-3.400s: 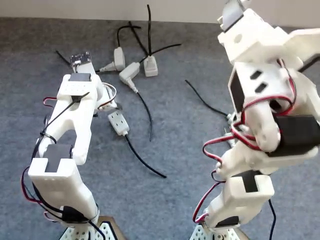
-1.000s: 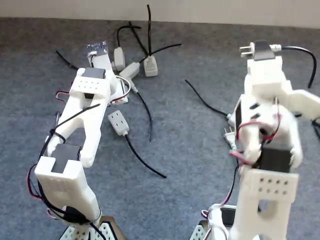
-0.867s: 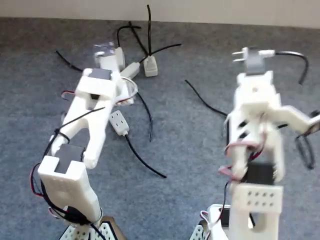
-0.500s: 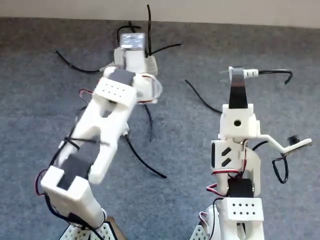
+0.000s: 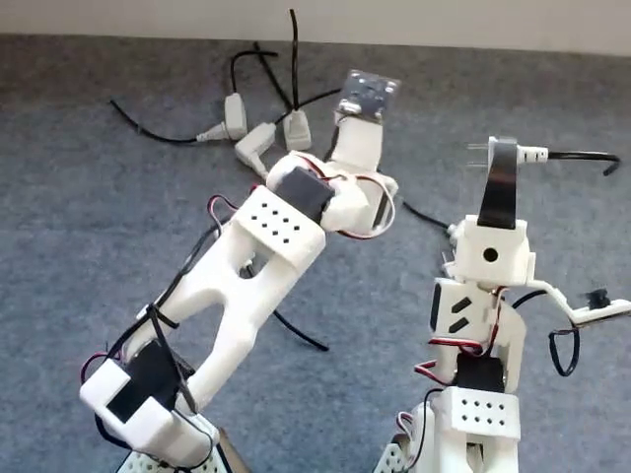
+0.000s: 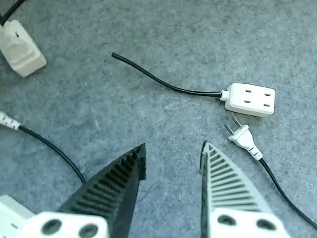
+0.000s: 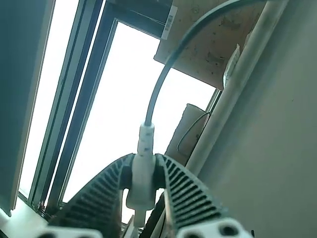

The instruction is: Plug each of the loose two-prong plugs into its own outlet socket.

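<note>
My right gripper (image 5: 501, 166) is raised above the table and shut on a white two-prong plug (image 5: 490, 151); its prongs point left and its black cable (image 5: 582, 156) trails off to the right. In the right wrist view the plug (image 7: 142, 174) sits between the gripper (image 7: 143, 166) fingers. My left gripper (image 6: 173, 148) hangs open over grey carpet. Just beyond it lie a white outlet socket (image 6: 250, 99) and a loose two-prong plug (image 6: 242, 139), close together but apart. From above, that socket (image 5: 453, 233) peeks out beside the right arm.
Three white sockets or plugs (image 5: 235, 114), (image 5: 254, 146), (image 5: 297, 129) with black cables lie at the back left. Another white socket (image 6: 20, 52) lies off to one side of the left gripper. A black cable (image 5: 300, 334) runs under the left arm (image 5: 256, 266).
The left arm has swung right, from the back-left cluster to the table's middle. The right arm, still gripping its plug, has shifted slightly right.
</note>
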### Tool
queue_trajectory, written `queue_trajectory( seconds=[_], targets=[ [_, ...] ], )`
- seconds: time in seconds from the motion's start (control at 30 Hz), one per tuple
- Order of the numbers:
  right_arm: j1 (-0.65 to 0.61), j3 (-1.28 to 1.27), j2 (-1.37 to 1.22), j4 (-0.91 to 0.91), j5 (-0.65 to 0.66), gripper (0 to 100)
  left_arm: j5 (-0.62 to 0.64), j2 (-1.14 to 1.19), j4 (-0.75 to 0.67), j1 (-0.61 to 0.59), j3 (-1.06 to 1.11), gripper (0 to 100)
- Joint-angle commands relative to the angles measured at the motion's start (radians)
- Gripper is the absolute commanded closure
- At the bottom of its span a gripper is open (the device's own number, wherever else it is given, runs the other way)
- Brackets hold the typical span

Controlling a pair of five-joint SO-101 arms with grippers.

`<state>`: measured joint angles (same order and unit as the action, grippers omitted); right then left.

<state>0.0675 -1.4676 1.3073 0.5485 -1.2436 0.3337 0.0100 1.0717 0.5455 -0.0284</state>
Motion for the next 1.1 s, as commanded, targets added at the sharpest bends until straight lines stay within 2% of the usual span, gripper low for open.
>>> queue_trajectory(
  seconds=[0.0, 0.1, 0.2, 0.3, 0.4, 0.47, 0.87, 1.07],
  targets=[
    [0.013, 0.01, 0.021, 0.03, -0.014, 99.1, -0.094, -0.053, -0.13, 0.025, 0.056, 81],
    [0.013, 0.01, 0.021, 0.03, -0.014, 99.1, -0.098, -0.084, -0.295, 0.038, 0.183, 81],
    [0.013, 0.01, 0.021, 0.03, -0.014, 99.1, -0.199, -0.228, -0.47, 0.087, 0.377, 81],
    [0.013, 0.01, 0.021, 0.03, -0.014, 99.1, -0.293, -0.444, -0.715, 0.128, 0.631, 81],
    [0.013, 0.01, 0.021, 0.03, -0.014, 99.1, -0.29, -0.615, -1.003, 0.108, 0.855, 81],
    [0.013, 0.01, 0.021, 0.03, -0.014, 99.1, -0.292, -0.657, -1.126, 0.102, 0.934, 81],
    [0.002, -0.079, 0.022, 0.028, -0.014, 99.1, -0.292, -0.665, -1.146, 0.134, 0.901, 81],
    [-0.064, -0.087, 0.016, 0.028, -0.008, 99.1, -0.292, -0.667, -1.146, 0.136, 0.906, 81]
  ],
)
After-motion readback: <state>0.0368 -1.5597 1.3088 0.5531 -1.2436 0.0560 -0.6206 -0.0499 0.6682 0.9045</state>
